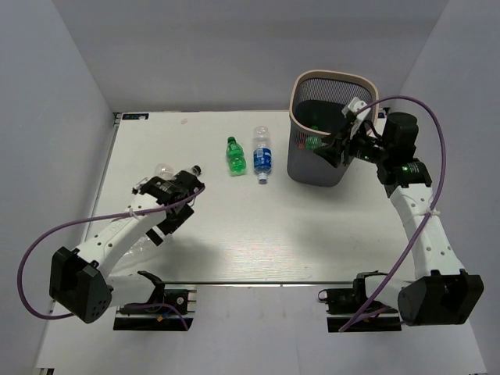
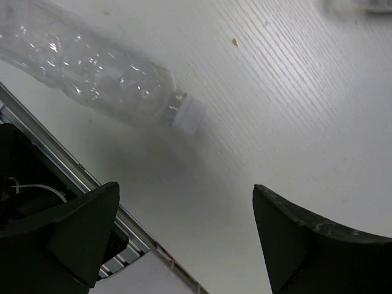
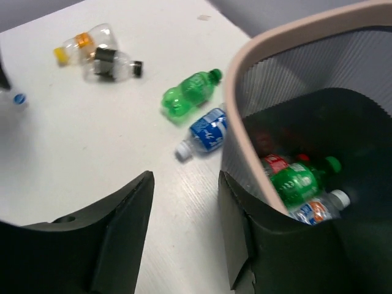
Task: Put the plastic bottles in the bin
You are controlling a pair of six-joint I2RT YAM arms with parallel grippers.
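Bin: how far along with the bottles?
Done: at least three bottles lie in the bin. In hand: nothing; right end effector empty at the bin rim, left end effector open over a clear bottle. Left: green bottle and blue-label bottle near the bin, plus clear ones by the left arm.

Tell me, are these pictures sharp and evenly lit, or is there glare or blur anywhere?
Top view: sharp, with even, soft light and a faint shadow under the left arm. Left wrist view: the clear bottle sparkles with glints and casts a soft shadow. Right wrist view: slightly blurred throughout, and the near fingers are dark shapes.
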